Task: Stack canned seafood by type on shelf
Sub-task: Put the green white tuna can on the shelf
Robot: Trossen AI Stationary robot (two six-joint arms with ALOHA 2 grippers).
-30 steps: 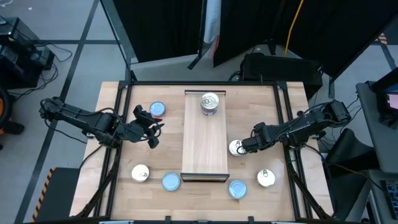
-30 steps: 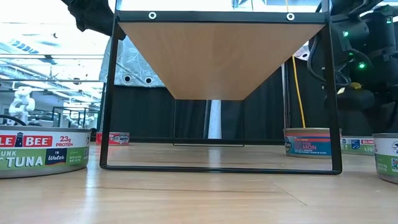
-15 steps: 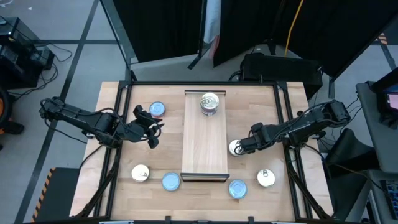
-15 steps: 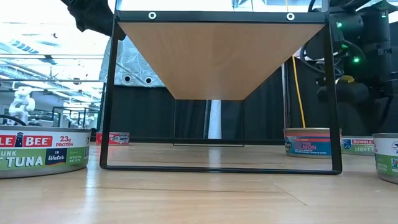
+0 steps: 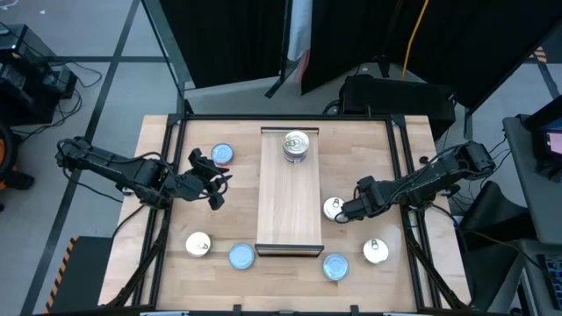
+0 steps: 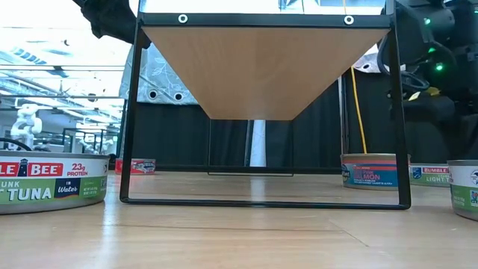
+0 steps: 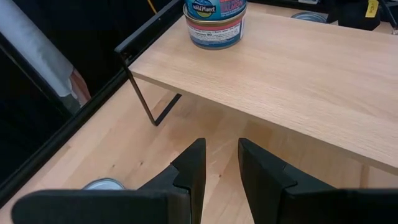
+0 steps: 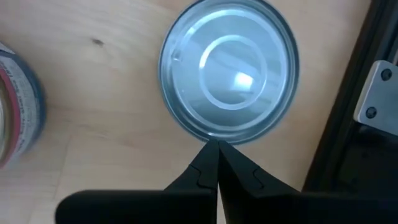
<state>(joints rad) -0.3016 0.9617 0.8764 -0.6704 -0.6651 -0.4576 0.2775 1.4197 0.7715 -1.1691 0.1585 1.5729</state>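
Observation:
The shelf (image 5: 290,189) is a light-wood board on black legs in the table's middle, with a two-tin stack (image 5: 296,146) (image 7: 214,22) at its far end. Single tins stand on the table: a blue one (image 5: 222,154) at the far left, a cream one (image 5: 198,245) and a blue one (image 5: 241,256) at the near left, and a blue one (image 5: 335,266) and a silver one (image 5: 376,252) at the near right. One silver-topped tin (image 5: 332,208) (image 8: 229,71) stands right of the shelf. My right gripper (image 5: 343,214) (image 8: 214,146) is shut, pointing down at the rim of another silver-topped tin, nearer the right rail. My left gripper (image 5: 216,180) (image 7: 221,163) hovers open and empty left of the shelf. My right gripper's shut fingertips (image 8: 211,152) stand at the edge of that other tin's rim (image 8: 208,134), coming steeply from above at its near side. I cannot tell whether they touch it. The tin stands flat on the table.
The black rail at the table's right side stands close beside the right gripper's tin. Black rails (image 5: 402,158) run along the table's sides. Another tin (image 8: 18,106) lies near the right gripper. In the low view, tins (image 6: 48,183) (image 6: 370,170) stand on either side of the shelf.
My right gripper has edged slightly toward the table's near edge beside the silver-topped tin, still shut. The tin has stayed in place.

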